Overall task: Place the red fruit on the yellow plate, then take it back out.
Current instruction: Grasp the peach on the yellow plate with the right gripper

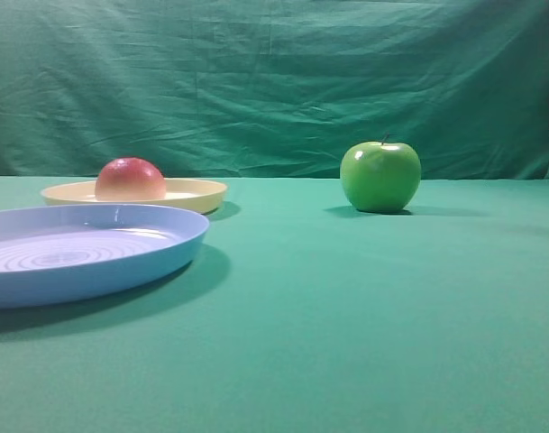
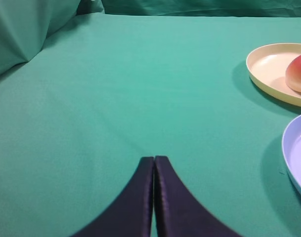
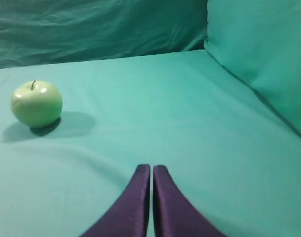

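The red fruit (image 1: 129, 179) sits on the yellow plate (image 1: 197, 193), toward the plate's left part as the exterior high view shows it. Its top is deep red and fades to a paler pinkish tone lower down. In the left wrist view the same fruit (image 2: 299, 73) shows at the right edge, resting inside the plate (image 2: 269, 66), partly cut off by the frame.

Nothing grips the fruit. The left gripper (image 2: 154, 159) has its two dark fingers pressed together, tips meeting, with nothing between them; it is over bare green cloth, well apart from the yellow plate. The right gripper (image 3: 151, 168) is likewise clenched, its fingers closed against each other and holding nothing, over the cloth on the other side of the table. Neither gripper appears in the exterior high view.

Just in front of the yellow plate lies a larger light blue plate (image 1: 121, 262) with concentric rings in its base; its rim overlaps the yellow plate's front edge in that view, and whether they touch cannot be told. A glossy green apple (image 1: 379, 177) with a short stem stands upright on the green tablecloth (image 1: 346, 316), well apart to the right of both plates. A creased green backdrop (image 1: 274, 81) hangs behind the table.
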